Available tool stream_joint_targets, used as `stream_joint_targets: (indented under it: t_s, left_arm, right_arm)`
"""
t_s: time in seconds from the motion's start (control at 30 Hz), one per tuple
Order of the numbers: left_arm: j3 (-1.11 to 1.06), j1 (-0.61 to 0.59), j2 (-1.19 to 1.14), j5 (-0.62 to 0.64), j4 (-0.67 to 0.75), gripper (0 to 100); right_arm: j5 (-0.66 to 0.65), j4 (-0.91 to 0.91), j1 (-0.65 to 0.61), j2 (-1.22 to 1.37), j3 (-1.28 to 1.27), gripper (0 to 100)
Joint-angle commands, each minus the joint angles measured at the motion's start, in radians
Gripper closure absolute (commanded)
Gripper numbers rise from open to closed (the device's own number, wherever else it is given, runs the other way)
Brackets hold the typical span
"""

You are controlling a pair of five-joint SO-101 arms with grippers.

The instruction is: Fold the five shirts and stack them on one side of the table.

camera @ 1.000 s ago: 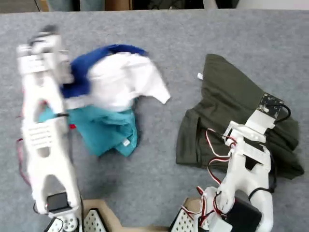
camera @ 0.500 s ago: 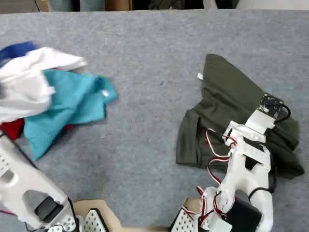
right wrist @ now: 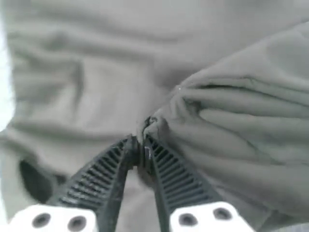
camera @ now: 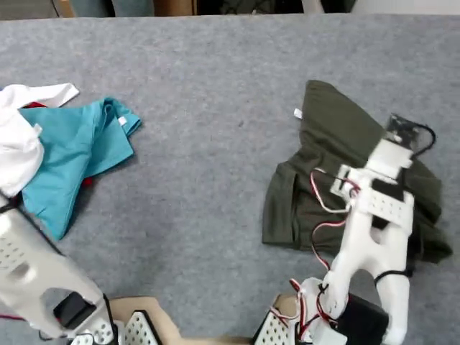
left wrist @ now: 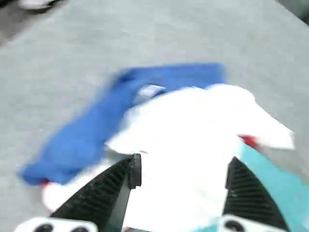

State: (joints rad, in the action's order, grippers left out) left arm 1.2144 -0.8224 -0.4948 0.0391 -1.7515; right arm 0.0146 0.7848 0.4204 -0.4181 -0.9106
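A pile of shirts lies at the table's left edge: a white shirt [camera: 18, 151] on top, a teal shirt [camera: 68, 154] spread beside it, and a red scrap [camera: 86, 182] under the teal. The left wrist view adds a blue shirt [left wrist: 96, 130] behind the white shirt [left wrist: 193, 125]. My left gripper [left wrist: 184, 162] hangs open over the white cloth, its jaws wide apart. A crumpled olive green shirt [camera: 338, 144] lies at the right. My right arm [camera: 377, 208] stands over it. My right gripper [right wrist: 140, 142] is shut on a pinched fold of the olive shirt [right wrist: 231, 111].
The grey felt table top [camera: 215, 108] stretches between the two shirt groups. Both arm bases and a cardboard piece [camera: 144, 316] sit at the front edge. My left arm [camera: 29, 266] crosses the front left corner.
The shirt pile slid from centre-left to the table's left edge as my left arm swung that way. My right arm shifted a little farther back over the olive shirt.
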Motion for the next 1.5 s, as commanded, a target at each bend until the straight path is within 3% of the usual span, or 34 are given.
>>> stream_joint_targets:
  t_s: [0.0, 0.17, 0.27, 0.47, 0.67, 0.83, 0.97, 1.1, 1.17, 1.33, 1.47]
  left_arm:
    - [-0.137, 0.176, 0.138, 0.002, -0.012, 69]
    - [-0.522, 0.423, 0.262, 0.003, -0.005, 69]
    - [-0.788, 0.516, 0.241, 0.008, 0.083, 69]
    - [-1.112, 0.475, 0.112, 0.066, 0.396, 72]
    - [-0.984, 0.332, 0.063, -0.048, 0.433, 98]
    - [-0.826, 0.136, 0.072, -0.091, 0.408, 97]
    - [-0.588, -0.002, 0.072, -0.106, 0.241, 97]
    - [-0.331, -0.096, 0.064, -0.219, 0.054, 96]
    - [-0.245, -0.14, 0.058, -0.258, -0.012, 91]
    - [-0.265, -0.286, 0.051, -0.264, 0.008, 71]
    - [-0.358, -0.378, -0.084, -0.262, 0.236, 72]
  right_arm:
    - [0.008, 0.106, -0.081, -0.007, 0.085, 84.5]
    - [0.002, 0.157, -0.16, -0.007, 0.084, 71.3]
    - [0.002, 0.158, -0.175, -0.001, 0.082, 67.8]
    - [0.002, 0.157, -0.175, -0.005, 0.082, 67.8]
    - [0.0, 0.158, -0.17, -0.007, 0.082, 67.8]
    - [-0.054, 0.176, -0.135, -0.007, 0.091, 67.8]
    - [-0.121, 0.288, -0.021, -0.007, 0.191, 67.7]
    - [-0.163, 0.408, 0.123, -0.005, 0.397, 67.5]
    - [-0.184, 0.443, 0.186, -0.001, 0.501, 67.5]
    - [-0.262, 0.37, 0.318, 0.002, 0.602, 68.1]
    - [-0.296, 0.163, 0.414, 0.081, 0.535, 78.1]
